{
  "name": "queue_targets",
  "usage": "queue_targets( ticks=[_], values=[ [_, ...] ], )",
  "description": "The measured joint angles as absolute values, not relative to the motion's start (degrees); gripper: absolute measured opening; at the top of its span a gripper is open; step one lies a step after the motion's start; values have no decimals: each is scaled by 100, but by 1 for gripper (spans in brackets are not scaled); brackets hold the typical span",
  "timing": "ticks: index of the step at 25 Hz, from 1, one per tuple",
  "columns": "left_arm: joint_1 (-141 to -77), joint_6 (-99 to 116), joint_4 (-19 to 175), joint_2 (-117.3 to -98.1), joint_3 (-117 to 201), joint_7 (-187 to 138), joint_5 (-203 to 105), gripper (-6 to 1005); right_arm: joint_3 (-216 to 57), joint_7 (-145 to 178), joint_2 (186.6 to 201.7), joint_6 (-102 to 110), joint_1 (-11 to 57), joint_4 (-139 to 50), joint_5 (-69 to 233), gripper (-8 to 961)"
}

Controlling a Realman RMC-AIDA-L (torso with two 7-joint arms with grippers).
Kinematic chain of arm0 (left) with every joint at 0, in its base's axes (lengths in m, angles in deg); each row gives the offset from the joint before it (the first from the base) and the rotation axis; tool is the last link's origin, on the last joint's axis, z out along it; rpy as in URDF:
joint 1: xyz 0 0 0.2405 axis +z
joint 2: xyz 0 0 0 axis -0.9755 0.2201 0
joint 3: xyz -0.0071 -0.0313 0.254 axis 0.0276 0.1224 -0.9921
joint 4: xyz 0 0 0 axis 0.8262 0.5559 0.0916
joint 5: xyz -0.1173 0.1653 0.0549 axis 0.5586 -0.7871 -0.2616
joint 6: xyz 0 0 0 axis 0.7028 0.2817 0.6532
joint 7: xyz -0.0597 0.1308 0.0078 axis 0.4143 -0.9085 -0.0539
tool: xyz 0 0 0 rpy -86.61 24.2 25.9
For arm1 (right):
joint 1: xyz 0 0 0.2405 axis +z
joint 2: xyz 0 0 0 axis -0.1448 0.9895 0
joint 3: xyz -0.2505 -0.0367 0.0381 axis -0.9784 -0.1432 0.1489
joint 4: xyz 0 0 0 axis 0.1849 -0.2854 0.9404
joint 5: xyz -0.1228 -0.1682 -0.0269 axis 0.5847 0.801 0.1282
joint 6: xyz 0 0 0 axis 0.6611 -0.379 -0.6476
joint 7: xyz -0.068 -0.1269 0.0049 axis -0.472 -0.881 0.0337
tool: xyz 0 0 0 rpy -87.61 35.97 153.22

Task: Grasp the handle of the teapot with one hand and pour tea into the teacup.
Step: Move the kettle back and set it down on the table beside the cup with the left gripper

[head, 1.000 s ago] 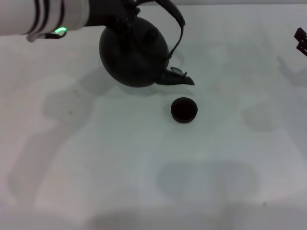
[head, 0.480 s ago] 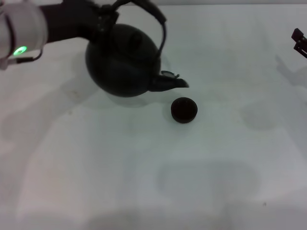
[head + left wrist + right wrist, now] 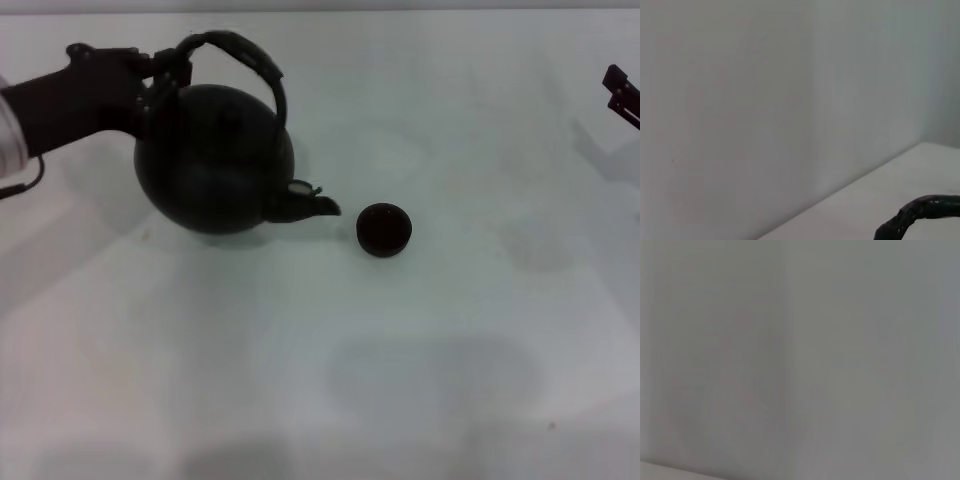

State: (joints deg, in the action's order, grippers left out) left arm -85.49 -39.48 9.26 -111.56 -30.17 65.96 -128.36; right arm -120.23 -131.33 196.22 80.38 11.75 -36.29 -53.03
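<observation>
1. Left gripper [image 3: 165, 72] comes in from the left edge of the head view on a dark forearm and sits at the left foot of the handle [image 3: 245, 58], closed on it; the jaws grip the hoop where it meets the pot's shoulder.
2. Teapot [image 3: 212, 160], round and matte black, is just right of that gripper on the left half of the white table [image 3: 300, 380]. Whether its base touches the surface or hangs just above it, I cannot tell; a dark shadow lies close beneath it.
3. Its handle arches over the top from the gripper side toward the spout side. In the left wrist view only a short dark curved piece of the handle [image 3: 920, 215] shows, against a pale wall and table edge.
4. Spout [image 3: 305, 203] is low on the pot's right side and points right, toward the cup.
5. Teacup [image 3: 384, 229] stands upright near the middle of the table, just beside the spout tip but apart from it, a narrow strip of table between them.
6. Right gripper [image 3: 622, 92] is parked at the far right edge, well apart from the cup; only a dark part shows, so I cannot tell how its jaws stand. The right wrist view shows only a blank pale surface.
</observation>
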Motion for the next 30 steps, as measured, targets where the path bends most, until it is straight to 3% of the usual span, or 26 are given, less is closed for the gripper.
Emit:
queue_targets(
  ticks=[12,30],
  values=[
    [-8574,-4865,2858,-11152,-2070,4434,-10943,135,-12032,-13003,19622,8066,1140,-3632,-5157,873],
    [-8862,-5269,4369,-11154,-1770,3506,-10671,136,-12104,-12983,19631,8120,1154,-3632,-5069,872]
  ],
)
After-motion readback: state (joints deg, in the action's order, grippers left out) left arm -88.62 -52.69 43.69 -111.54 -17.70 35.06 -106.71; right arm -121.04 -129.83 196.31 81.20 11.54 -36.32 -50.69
